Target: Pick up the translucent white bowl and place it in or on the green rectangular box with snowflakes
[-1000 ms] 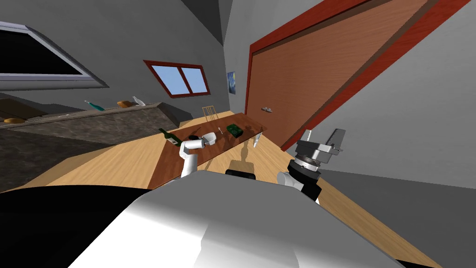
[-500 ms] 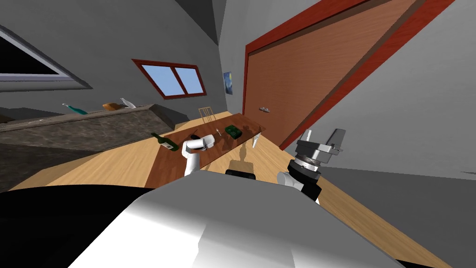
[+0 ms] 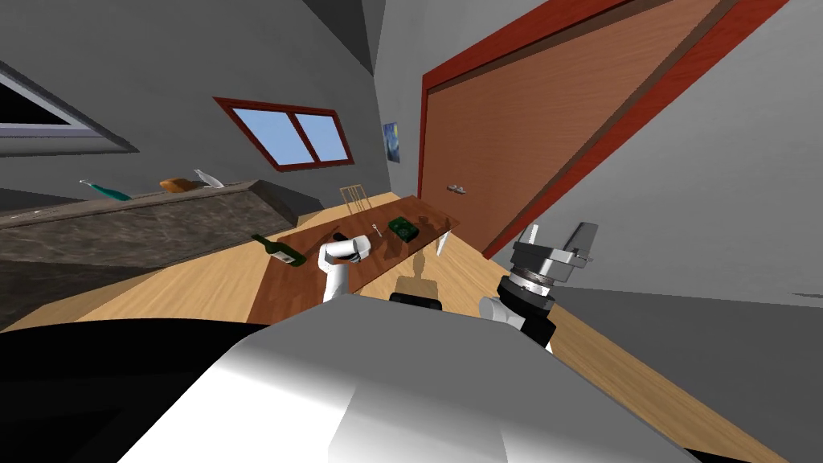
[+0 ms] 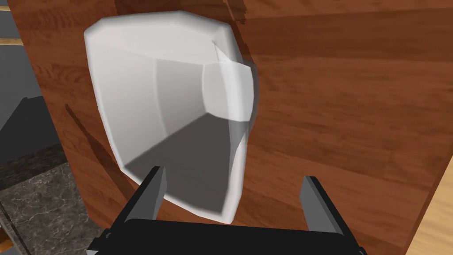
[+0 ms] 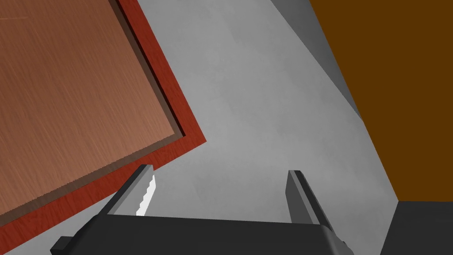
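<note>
The big red-framed brown door (image 3: 522, 137) fills the wall off to one side of the table (image 3: 277, 285), and a dark stone counter (image 3: 145, 225) runs along the table's other side. The table itself is a long slab of reddish-brown wood, with a pale wooden chair (image 3: 418, 283) at its far end. On the table, a dark green bottle (image 3: 279, 249) lies on its side at the edge nearest the counter. The green box (image 3: 404, 229) sits towards the far end, and a small fork (image 3: 375, 229) lies just beside it. And here's the bowl (image 4: 177, 110): it is about mid-table, short of the box, white and see-through at the rim, with its hollow facing the left gripper (image 4: 233, 175). That gripper's jaws are spread wide; one finger (image 4: 155, 186) crosses in front of the bowl's hollow and the other stands clear of the rim over bare wood. It cannot be told whether the bowl rests on the table or hangs above it. The right gripper (image 3: 558, 239) is off the table altogether, raised on the door side, jaws apart and holding nothing.
</note>
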Controlling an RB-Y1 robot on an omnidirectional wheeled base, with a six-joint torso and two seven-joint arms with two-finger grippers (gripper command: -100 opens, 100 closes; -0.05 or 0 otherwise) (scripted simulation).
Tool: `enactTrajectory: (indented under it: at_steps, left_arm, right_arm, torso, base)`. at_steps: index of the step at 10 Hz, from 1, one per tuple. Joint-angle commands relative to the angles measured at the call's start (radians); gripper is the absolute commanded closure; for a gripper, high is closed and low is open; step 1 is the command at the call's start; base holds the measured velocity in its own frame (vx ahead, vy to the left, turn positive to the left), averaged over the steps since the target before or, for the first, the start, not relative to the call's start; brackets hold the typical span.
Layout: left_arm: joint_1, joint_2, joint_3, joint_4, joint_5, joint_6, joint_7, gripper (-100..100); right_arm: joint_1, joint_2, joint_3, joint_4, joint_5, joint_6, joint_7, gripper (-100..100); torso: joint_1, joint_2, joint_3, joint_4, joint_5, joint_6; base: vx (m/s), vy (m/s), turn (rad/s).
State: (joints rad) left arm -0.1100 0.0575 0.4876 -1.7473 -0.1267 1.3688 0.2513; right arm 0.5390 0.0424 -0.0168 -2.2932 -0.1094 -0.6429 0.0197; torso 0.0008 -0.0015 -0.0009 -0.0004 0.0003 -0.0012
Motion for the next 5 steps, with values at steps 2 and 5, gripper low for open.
enactTrajectory:
  at_steps: [2, 5]
  left_arm:
    - [0.011, 0.082, 0.027, 0.091, 0.064, -0.054, 0.06, -100]
    - [0.016, 0.17, 0.041, 0.193, 0.097, -0.082, 0.091, -100]
  right_arm:
    - [0.0, 0.0, 0.0, 0.0, 0.0, 0.0, 0.0, 0]
    - [-0.001, 0.0, 0.0, 0.0, 0.0, 0.0, 0.0, 0]
  torso:
    - [-0.002, 0.004, 0.002, 0.001, 0.0, 0.001]
    - [-0.002, 0.009, 0.005, 0.002, -0.001, 0.001]
  base:
    - [-0.1, -0.03, -0.405]
    - [-0.11, -0.023, -0.269]
